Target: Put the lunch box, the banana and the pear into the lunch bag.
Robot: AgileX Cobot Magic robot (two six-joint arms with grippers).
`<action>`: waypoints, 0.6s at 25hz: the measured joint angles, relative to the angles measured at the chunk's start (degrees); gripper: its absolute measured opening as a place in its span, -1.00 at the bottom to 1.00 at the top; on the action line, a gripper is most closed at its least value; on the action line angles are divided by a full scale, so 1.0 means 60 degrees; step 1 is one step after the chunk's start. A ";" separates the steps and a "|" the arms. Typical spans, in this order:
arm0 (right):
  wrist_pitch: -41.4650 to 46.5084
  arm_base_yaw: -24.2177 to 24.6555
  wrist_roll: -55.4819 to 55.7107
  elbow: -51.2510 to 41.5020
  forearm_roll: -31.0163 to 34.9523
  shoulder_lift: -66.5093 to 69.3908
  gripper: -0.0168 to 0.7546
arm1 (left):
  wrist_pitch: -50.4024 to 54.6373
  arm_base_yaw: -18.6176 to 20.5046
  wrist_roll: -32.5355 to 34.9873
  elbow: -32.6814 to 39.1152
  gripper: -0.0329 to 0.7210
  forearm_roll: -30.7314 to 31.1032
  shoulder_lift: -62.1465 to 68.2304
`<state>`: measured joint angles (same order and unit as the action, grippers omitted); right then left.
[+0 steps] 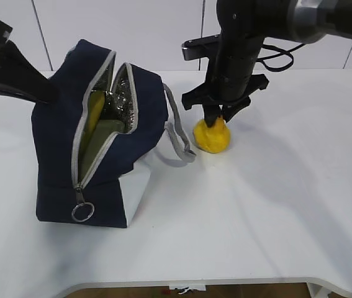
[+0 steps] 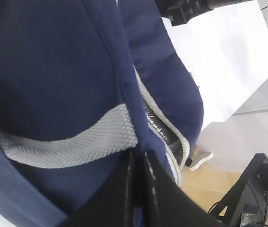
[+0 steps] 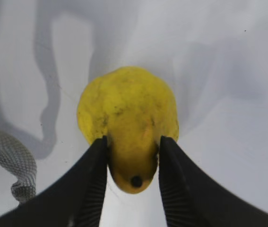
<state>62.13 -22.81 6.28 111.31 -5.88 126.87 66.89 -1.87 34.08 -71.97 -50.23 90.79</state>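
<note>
The navy lunch bag [image 1: 58, 161] stands at the left with its zipper open. Inside it I see the yellow banana [image 1: 95, 107] and the sage-green lid of the lunch box [image 1: 106, 132]. My left gripper [image 1: 46, 93] is shut on the bag's fabric at its upper left edge. In the left wrist view the jaws [image 2: 138, 158] pinch blue cloth beside the grey handle [image 2: 67, 142]. The yellow pear [image 1: 212, 139] sits on the table right of the bag. My right gripper [image 1: 216, 117] is closing on its narrow top from above. The right wrist view shows the pear [image 3: 129, 104] between the fingers [image 3: 98, 161].
The bag's other grey handle [image 1: 179, 139] lies looped on the white table [image 1: 275, 205] just left of the pear, and shows in the right wrist view [image 3: 11, 156]. The metal ring pull [image 1: 82, 212] hangs at the bag's lower front. The table's front edge is near.
</note>
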 joint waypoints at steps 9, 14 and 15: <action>0.0603 0.0000 0.0000 0.0163 -0.0390 -0.0018 -0.39 | 0.0000 0.0000 0.0000 0.0000 -0.93 0.0000 0.0000; 0.1377 0.0000 0.0000 0.1163 -0.0532 -0.0098 -0.39 | 0.0000 0.0000 0.0000 0.0000 -0.93 0.0022 0.0000; 0.1411 0.0000 0.0000 0.1474 -0.0553 -0.0116 -0.39 | 0.0000 0.0000 0.0000 0.0000 -0.93 0.0083 0.0000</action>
<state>70.59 -22.81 6.28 120.16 -9.19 126.17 66.89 -1.87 34.08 -71.97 -49.73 90.79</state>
